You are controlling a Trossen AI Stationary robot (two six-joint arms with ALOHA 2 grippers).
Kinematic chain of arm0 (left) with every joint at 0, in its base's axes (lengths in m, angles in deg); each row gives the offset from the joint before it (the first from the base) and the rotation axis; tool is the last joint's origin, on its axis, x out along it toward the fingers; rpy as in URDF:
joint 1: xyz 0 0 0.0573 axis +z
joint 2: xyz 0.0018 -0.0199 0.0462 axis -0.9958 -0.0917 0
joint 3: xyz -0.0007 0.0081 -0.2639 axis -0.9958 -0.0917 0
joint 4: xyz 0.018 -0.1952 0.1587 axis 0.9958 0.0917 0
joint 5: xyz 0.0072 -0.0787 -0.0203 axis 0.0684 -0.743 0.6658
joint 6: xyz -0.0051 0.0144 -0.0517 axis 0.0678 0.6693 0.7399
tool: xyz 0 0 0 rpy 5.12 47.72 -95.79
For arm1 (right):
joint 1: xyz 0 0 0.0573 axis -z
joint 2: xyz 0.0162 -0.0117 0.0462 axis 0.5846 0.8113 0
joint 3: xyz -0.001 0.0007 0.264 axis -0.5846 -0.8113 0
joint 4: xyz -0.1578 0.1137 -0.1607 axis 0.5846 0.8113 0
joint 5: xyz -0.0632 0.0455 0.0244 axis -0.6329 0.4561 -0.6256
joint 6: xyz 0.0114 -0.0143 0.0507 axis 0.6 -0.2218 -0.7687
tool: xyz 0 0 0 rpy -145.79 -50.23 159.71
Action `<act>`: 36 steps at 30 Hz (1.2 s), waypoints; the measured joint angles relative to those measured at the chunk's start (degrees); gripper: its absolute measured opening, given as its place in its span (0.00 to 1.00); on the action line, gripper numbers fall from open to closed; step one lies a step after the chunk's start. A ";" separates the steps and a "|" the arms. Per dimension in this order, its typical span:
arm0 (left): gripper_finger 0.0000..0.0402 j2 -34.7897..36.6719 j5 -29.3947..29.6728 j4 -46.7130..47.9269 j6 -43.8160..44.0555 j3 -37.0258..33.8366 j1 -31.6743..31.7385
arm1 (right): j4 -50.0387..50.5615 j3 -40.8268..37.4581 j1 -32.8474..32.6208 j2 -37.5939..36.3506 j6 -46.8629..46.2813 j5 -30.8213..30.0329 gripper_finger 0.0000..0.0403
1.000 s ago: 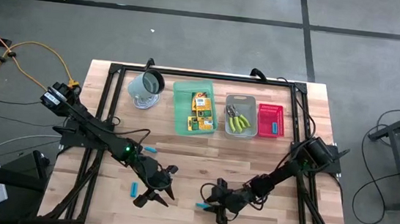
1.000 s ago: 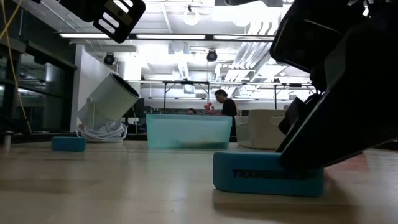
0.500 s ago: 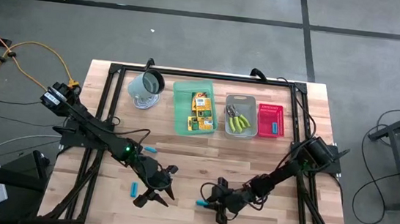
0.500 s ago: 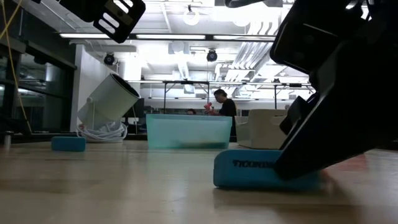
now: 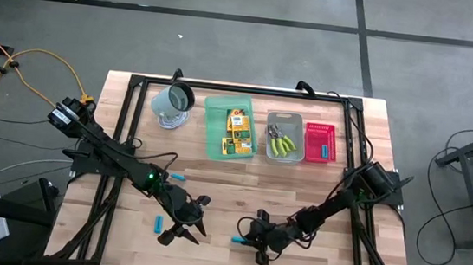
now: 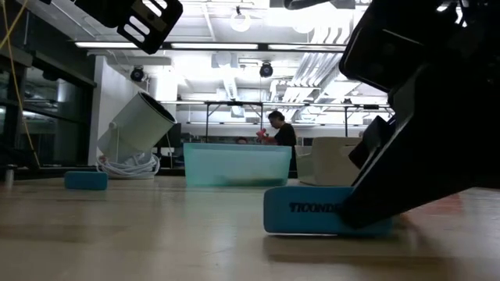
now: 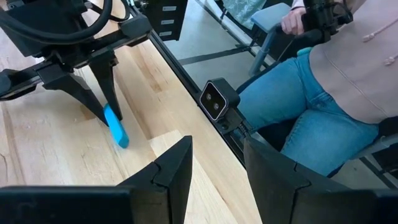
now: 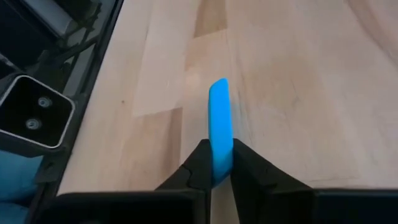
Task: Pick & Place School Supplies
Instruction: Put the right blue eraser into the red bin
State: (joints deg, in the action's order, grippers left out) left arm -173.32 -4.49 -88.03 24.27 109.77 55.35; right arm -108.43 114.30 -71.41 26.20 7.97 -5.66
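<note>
My right gripper (image 5: 249,239) is down at the table near its front edge, shut on a stubby cyan-blue piece (image 8: 220,121), which also shows in the low view (image 6: 305,211). My left gripper (image 5: 197,221) hovers open a little to the left of it, holding nothing. Two more cyan pieces lie flat on the wood: one (image 5: 159,223) beside the left gripper, one (image 5: 178,178) farther back. The yellow-orange boxes (image 5: 237,129) lie in the green tray (image 5: 213,129). The yellow-green tools (image 5: 283,142) lie in the grey tray (image 5: 298,121). My right gripper pinches one end of the cyan piece (image 8: 220,155) between its two fingers (image 8: 200,163). The fingers slant down from the table's right, and the piece reaches out past them toward the left. It lies level with its underside (image 6: 301,232) on the table.
A grey-green mug (image 5: 172,100) stands at the back left. The red tray (image 5: 312,142) at the back right holds one cyan piece (image 5: 325,149). A black frame (image 5: 132,131) rims the table. A seated person (image 7: 336,93) is just beyond the front edge.
My right gripper has shut on the cyan piece and taken hold of it. The piece has shifted slightly along the table and stays down on the wood.
</note>
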 joint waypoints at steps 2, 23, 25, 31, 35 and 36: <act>0.35 0.01 0.00 0.01 0.00 0.00 0.00 | 0.45 -0.02 -0.04 -0.29 0.39 -1.54 0.07; 0.35 -0.01 -0.09 -0.02 0.00 0.00 0.00 | 52.76 0.02 3.86 -29.80 -16.01 -19.71 0.07; 0.35 -0.01 -0.09 -0.02 0.00 0.00 -0.02 | 55.81 0.02 5.02 -32.36 -15.99 -20.24 0.07; 0.35 0.00 -0.09 -0.02 0.00 0.00 -0.02 | 64.61 0.02 9.82 -38.78 -17.57 -20.38 0.07; 0.35 0.00 -0.03 -0.02 0.02 0.00 -0.11 | 72.81 0.02 13.70 -42.13 -21.24 -20.82 0.07; 0.35 0.01 -0.02 -0.02 0.00 0.00 -0.15 | 74.34 0.02 14.64 -42.69 -21.86 -21.31 0.07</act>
State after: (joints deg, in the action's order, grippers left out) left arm -173.31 -4.52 -88.05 24.27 109.77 55.20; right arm -34.08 114.32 -56.77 -16.49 -13.88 -26.97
